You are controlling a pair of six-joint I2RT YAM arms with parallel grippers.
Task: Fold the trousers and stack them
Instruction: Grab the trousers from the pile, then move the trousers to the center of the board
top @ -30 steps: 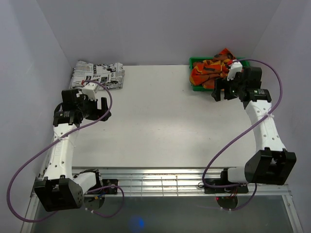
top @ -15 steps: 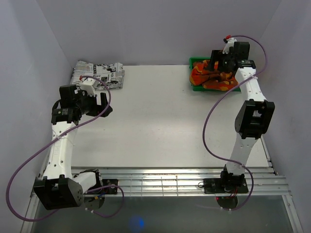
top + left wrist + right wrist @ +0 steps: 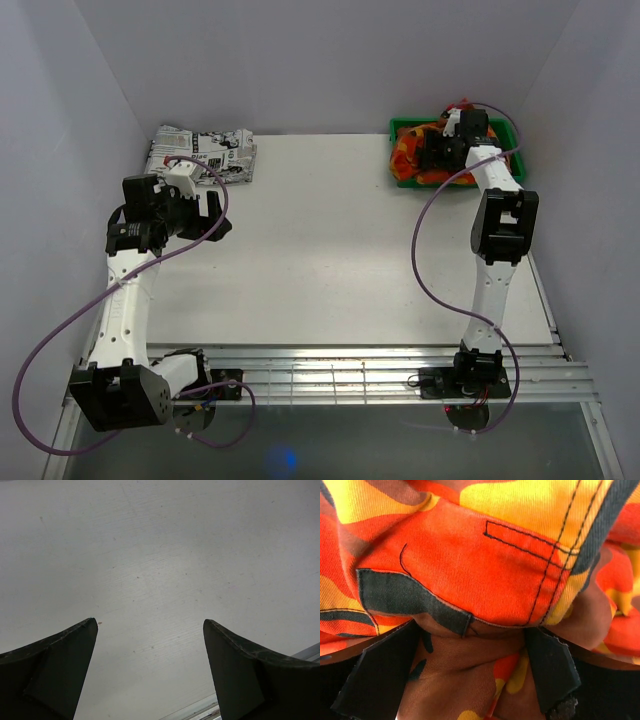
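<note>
Setting: White table point(image 3: 330, 250) is sitting between pale lilac walls, with both arms reaching up it from the near edge.
Trousers: the trousers point(image 3: 470, 565) are lying crumpled in a green bin point(image 3: 400, 127) at the far right corner, with no part of them out on the table.
Right gripper: the right gripper point(image 3: 472, 630) is pressing down into the heap. Its fingers are standing wide apart with a fold of orange cloth bulging between them, and it is not yet pinching it.
Left gripper: the left gripper point(image 3: 149, 622) is hovering over bare table on the left side, fingers spread wide and holding nothing.
Other cloth: a newspaper-print garment point(image 3: 200, 155) is lying folded at the far left corner, just beyond the left arm.
Progress: the job appears to be only beginning, since nothing is being spread, folded or stacked.
Remaining: closing on the cloth, lifting it out of the bin, laying the legs flat, folding and stacking all seem to be waiting. Where the stack is going cannot be told.
</note>
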